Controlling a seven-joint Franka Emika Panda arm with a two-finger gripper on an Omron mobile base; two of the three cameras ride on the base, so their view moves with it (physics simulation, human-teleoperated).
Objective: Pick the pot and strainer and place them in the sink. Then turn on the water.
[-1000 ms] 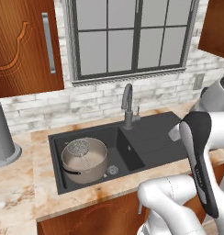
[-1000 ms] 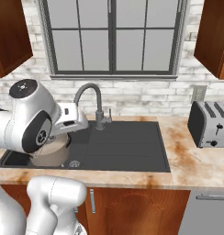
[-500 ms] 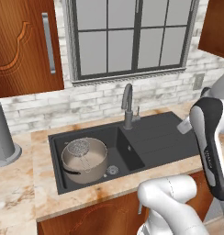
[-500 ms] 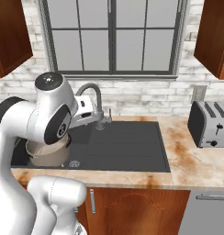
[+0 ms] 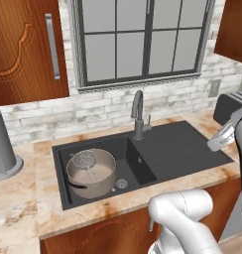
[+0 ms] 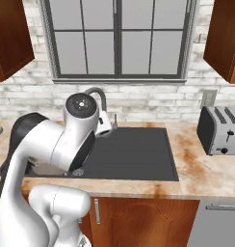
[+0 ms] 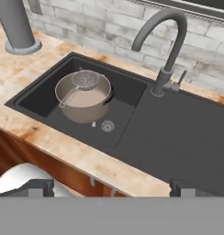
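The grey-taupe pot [image 5: 91,174] [image 7: 84,98] stands in the left basin of the dark sink [image 5: 182,149] [image 7: 178,133] [image 6: 134,154]. The silver mesh strainer [image 5: 85,160] [image 7: 85,80] rests on the pot's rim, its wire handle lying across the opening. The grey curved tap [image 5: 138,113] [image 7: 166,41] [image 6: 97,91] stands behind the sink's divider, and no water shows at its spout. My gripper [image 7: 109,187] is open and holds nothing. It hangs high over the counter's front edge, in front of the sink and well apart from the pot.
A tall grey canister [image 5: 1,146] [image 7: 15,25] stands on the counter left of the sink. A toaster [image 6: 220,129] [image 5: 227,106] sits to the right. My own arm [image 6: 57,140] hides the left basin in the right base view.
The arm has swung to the right, away from the left basin. Pot and strainer stay put in the sink. The gripper remains open.
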